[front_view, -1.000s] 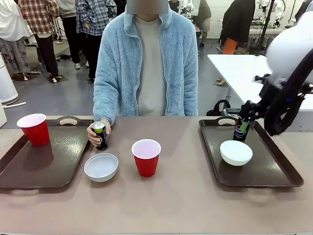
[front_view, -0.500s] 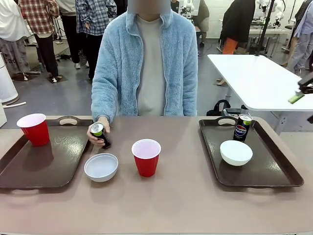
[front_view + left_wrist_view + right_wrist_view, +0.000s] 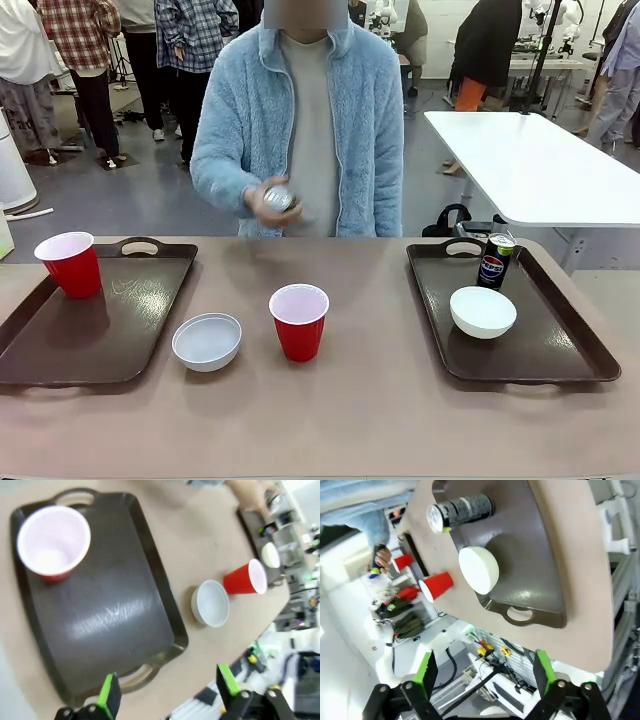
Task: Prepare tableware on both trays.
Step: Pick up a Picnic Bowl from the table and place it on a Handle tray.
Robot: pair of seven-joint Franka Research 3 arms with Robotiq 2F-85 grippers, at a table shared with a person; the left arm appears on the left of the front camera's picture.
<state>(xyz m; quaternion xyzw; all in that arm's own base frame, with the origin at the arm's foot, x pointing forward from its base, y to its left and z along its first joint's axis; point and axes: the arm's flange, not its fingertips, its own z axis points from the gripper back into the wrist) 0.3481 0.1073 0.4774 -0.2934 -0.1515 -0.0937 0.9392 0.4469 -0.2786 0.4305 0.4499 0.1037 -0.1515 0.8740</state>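
The person's hand (image 3: pixel 268 205) has lifted the Pepsi can (image 3: pixel 279 198) off the table (image 3: pixel 380 400), clasping it at chest height. The left gripper (image 3: pixel 167 697) and right gripper (image 3: pixel 482 672) hover spread, empty. The left tray (image 3: pixel 120 320), red cup (image 3: pixel 70 265) at its far-left corner, awaits the can.

Tan table (image 3: pixel 380 410), smooth top. Left tray (image 3: pixel 125 325), dark brown, lies flat at one end; right tray (image 3: pixel 565 352), its match, lies at the other, well apart. On the bare top between them: white bowl (image 3: pixel 207 341) just beside the left tray, red cup (image 3: pixel 299 322) upright near the bowl, not touching it.
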